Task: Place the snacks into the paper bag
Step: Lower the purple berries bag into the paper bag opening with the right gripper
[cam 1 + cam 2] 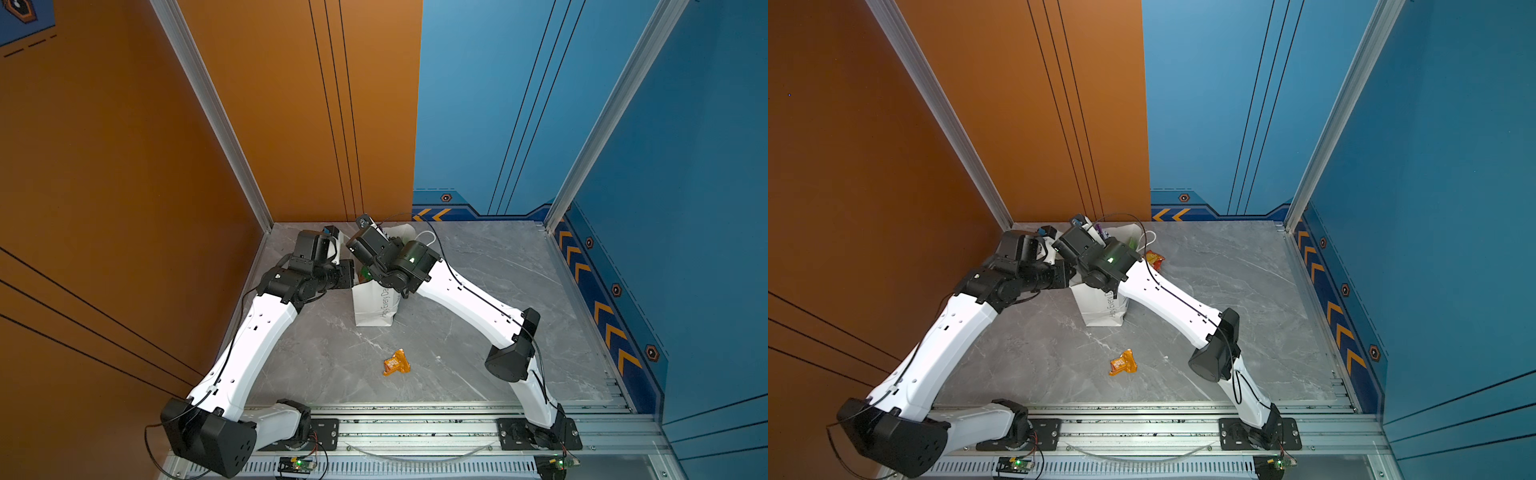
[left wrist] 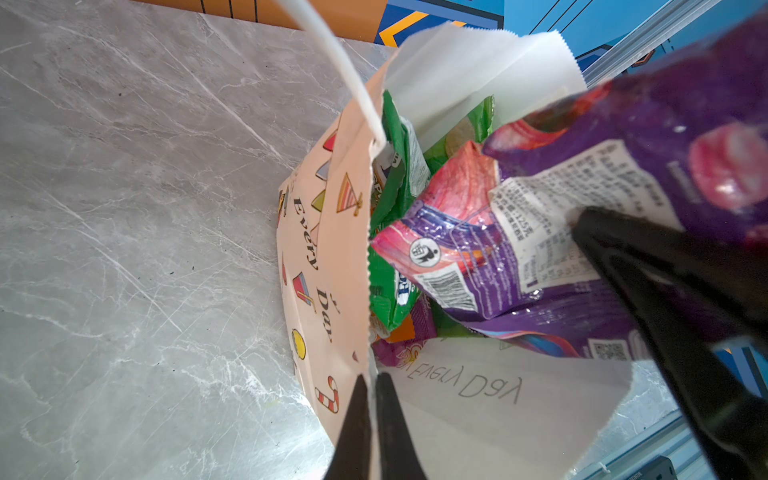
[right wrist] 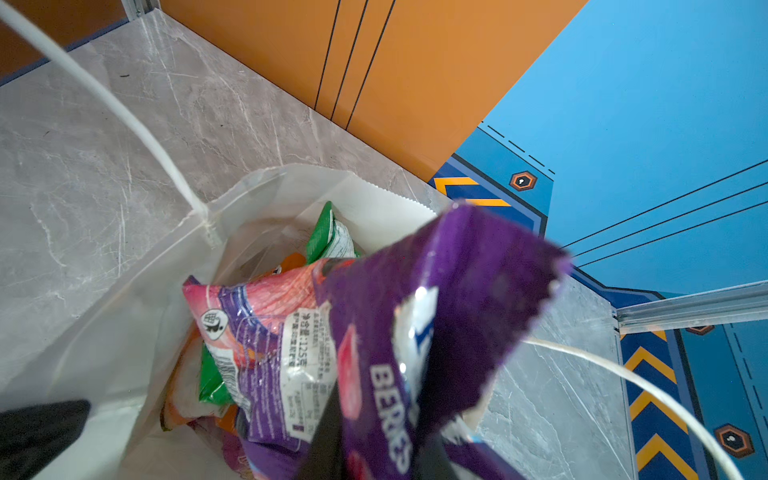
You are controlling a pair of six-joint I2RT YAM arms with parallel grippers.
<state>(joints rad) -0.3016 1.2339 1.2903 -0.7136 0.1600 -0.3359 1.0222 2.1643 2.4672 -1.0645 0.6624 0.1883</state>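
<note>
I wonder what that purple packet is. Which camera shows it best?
The left wrist view: the purple packet fills much of it, printed label sharp, hanging into the paper bag. The right wrist view is closer but blurred. In the top views the arms hide nearly all of it.

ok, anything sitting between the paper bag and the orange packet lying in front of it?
Nothing. The stretch of grey table between the paper bag and the orange packet is bare, as both top views show.
</note>
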